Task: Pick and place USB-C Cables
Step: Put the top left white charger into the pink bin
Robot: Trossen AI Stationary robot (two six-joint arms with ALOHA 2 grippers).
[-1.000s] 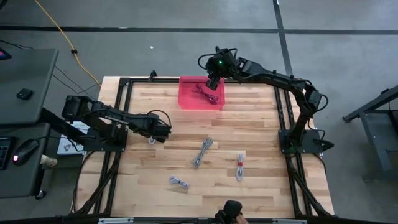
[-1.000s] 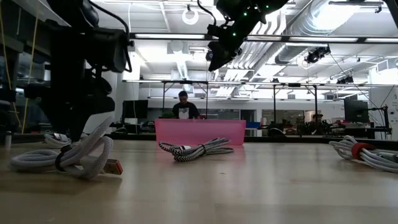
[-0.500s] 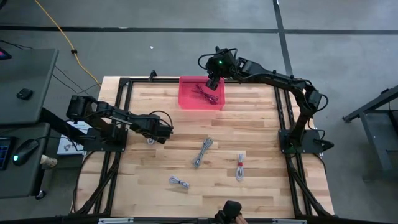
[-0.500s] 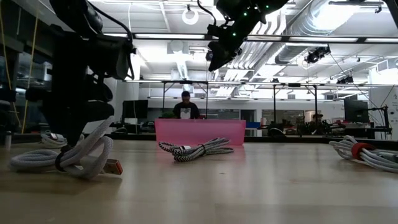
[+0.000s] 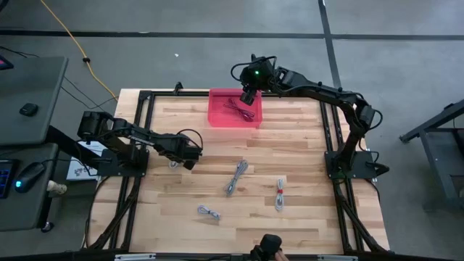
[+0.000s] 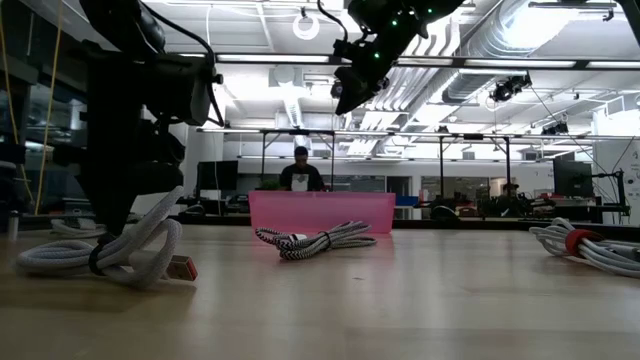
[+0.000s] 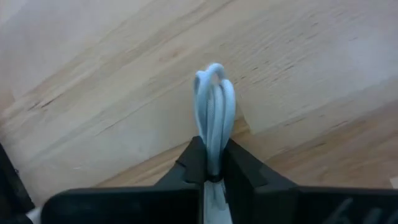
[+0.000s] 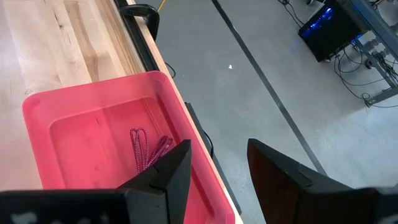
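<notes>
Three bundled USB-C cables lie loose on the wooden table, and a dark red cable rests inside the pink bin. Right gripper hangs above that bin, fingers spread apart. Left gripper near the table's left edge clamps a pale looped cable.

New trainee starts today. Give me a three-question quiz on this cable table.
1. True or false: the left gripper is shut on a white cable.
2. What lies in the pink bin? A) dark red cable B) yellow cord C) nothing
3. Fill in: the right gripper hangs open above the ____.

Key: 1 true; 2 A, the dark red cable; 3 pink bin.
</notes>
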